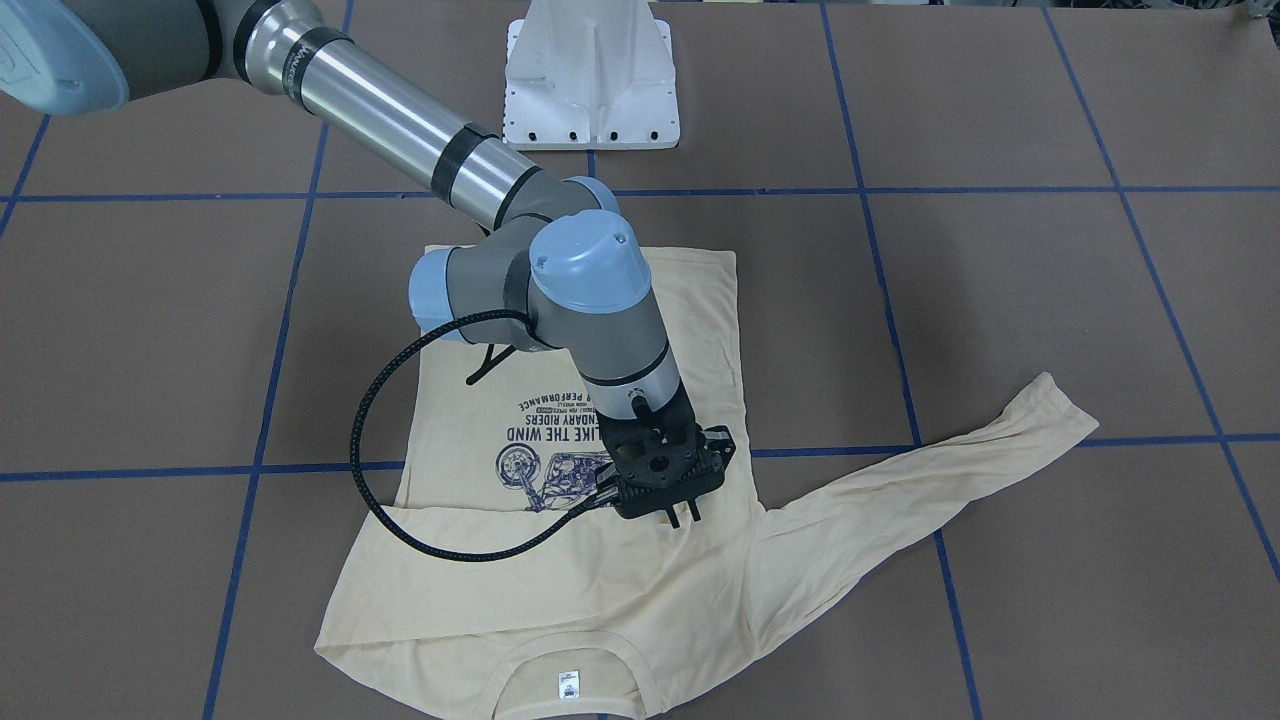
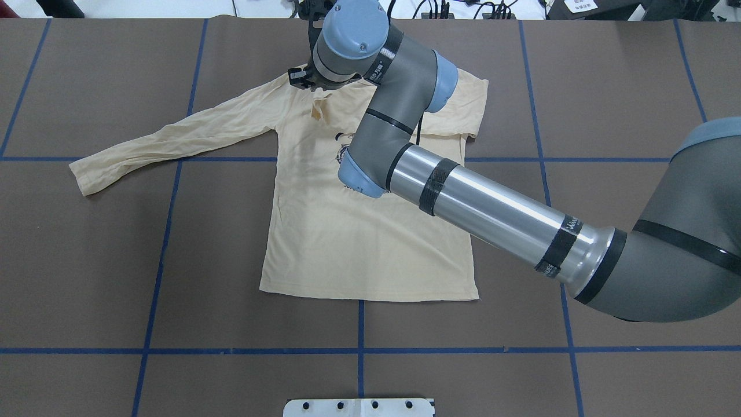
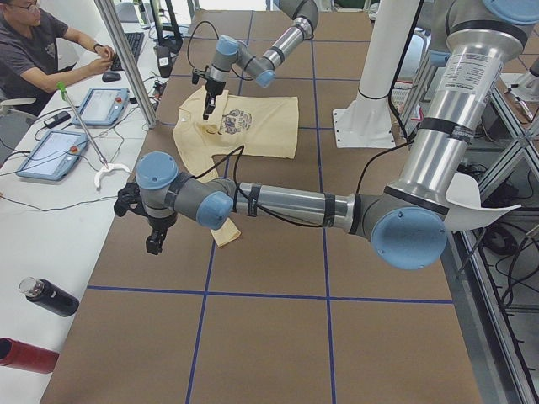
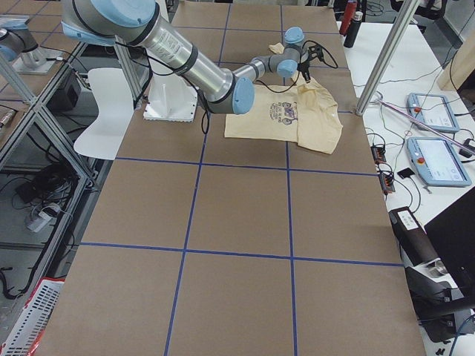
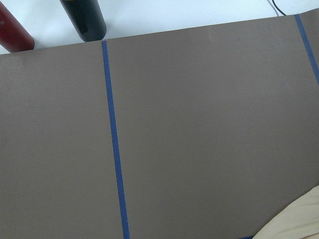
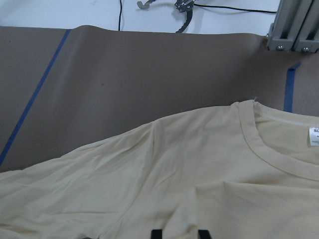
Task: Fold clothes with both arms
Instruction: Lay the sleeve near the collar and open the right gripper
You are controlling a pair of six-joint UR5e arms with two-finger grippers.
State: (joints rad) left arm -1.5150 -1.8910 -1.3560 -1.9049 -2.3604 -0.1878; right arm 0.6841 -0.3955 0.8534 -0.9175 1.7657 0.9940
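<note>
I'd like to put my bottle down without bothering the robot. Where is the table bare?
Bare: the brown table between the T-shirt hem and the white pedestal base, and the patch beside the body, robot-side of the outstretched sleeve. Crowded: the collar end, where the right gripper is.

we see mostly brown table cover (image 5: 199, 124), w/ a blue tape line (image 5: 113, 139) running top to bottom, left of centre, & a second tape line (image 5: 309, 47) at the top-right edge. top left, by the white surface (image 5: 199, 12): a dark bottle (image 5: 83, 19) next to a red bottle (image 5: 12, 35). bottom-right corner: a bit of cream-yellow fabric (image 5: 296, 221).
</note>
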